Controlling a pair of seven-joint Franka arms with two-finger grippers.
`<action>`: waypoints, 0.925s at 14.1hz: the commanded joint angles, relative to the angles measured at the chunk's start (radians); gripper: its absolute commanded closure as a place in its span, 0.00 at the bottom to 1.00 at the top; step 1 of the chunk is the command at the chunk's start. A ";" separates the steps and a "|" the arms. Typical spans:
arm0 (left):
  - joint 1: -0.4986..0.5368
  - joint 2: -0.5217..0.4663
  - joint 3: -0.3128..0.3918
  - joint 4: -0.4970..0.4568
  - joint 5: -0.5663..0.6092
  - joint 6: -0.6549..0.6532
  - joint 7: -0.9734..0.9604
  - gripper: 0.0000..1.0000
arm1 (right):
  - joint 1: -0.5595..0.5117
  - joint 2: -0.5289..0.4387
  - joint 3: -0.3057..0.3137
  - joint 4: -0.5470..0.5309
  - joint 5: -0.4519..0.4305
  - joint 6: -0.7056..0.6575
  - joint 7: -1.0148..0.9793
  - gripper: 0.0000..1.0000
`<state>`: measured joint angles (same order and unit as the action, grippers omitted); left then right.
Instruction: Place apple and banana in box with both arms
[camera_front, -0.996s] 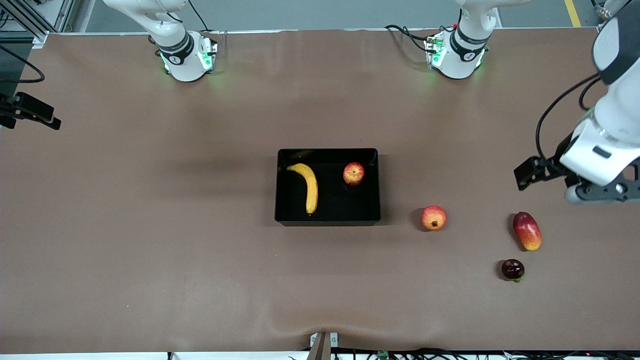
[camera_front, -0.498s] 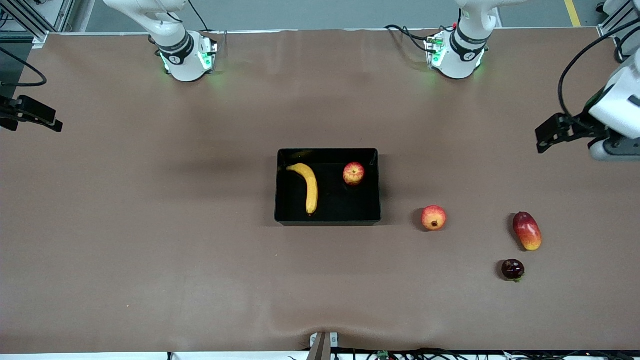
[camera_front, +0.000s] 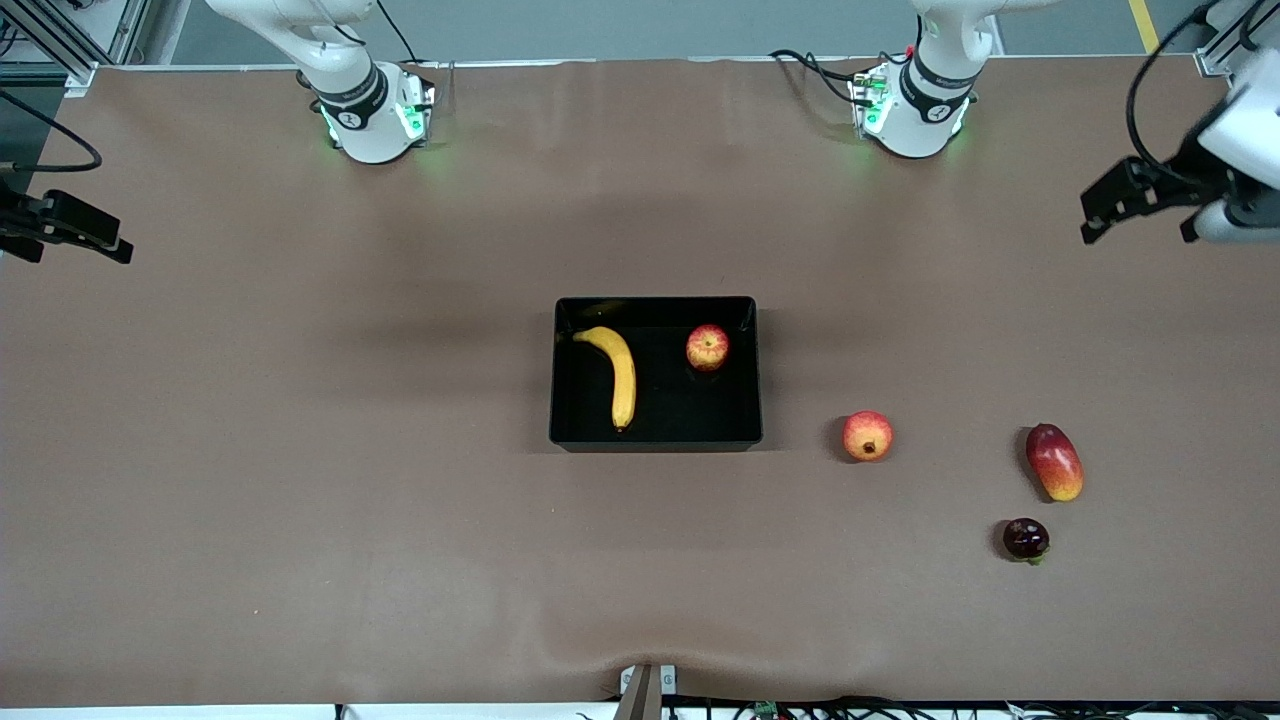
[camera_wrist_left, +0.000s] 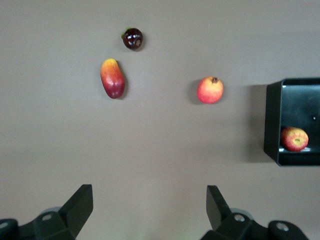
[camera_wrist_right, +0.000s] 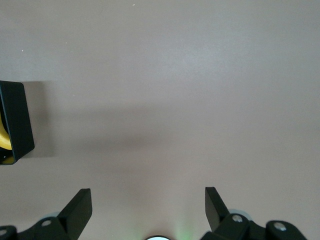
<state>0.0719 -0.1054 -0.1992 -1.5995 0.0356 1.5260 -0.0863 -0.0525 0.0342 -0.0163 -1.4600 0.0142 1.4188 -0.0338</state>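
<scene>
The black box (camera_front: 690, 410) lies at the table's middle. The yellow banana (camera_front: 618, 378) lies in it toward the right arm's end. The red apple (camera_front: 707, 347) lies in it toward the left arm's end. My left gripper (camera_wrist_left: 149, 200) is open and empty, high over the bare table at the left arm's end. Its wrist view shows the box wall (camera_wrist_left: 272, 122) and the apple (camera_wrist_left: 294, 139). My right gripper (camera_wrist_right: 147, 200) is open and empty over the bare table at the right arm's end. Its view shows the box corner (camera_wrist_right: 15, 120) and a sliver of banana (camera_wrist_right: 4, 137).
A red-orange round fruit with a dark nub (camera_front: 867, 436) lies beside the box toward the left arm's end. An oval red-yellow fruit (camera_front: 1054, 461) and a dark purple round fruit (camera_front: 1025, 538) lie farther toward that end, nearer the front camera.
My left arm's hand has drawn away from the fruits toward the robots' side of the table. The right gripper has barely shifted. The fruits and the box have not moved.
</scene>
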 joint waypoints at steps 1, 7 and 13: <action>-0.030 -0.080 0.032 -0.088 -0.019 0.017 -0.010 0.00 | 0.002 0.003 0.001 0.013 0.003 -0.018 -0.003 0.00; -0.060 -0.062 0.069 -0.068 -0.017 0.013 -0.035 0.00 | -0.009 0.000 -0.004 0.015 0.012 -0.026 0.002 0.00; -0.055 -0.037 0.067 -0.037 -0.031 0.008 -0.023 0.00 | -0.009 -0.005 -0.004 0.016 0.012 -0.061 -0.005 0.00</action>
<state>0.0147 -0.1504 -0.1354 -1.6582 0.0287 1.5355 -0.1159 -0.0537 0.0336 -0.0221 -1.4580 0.0162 1.3956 -0.0335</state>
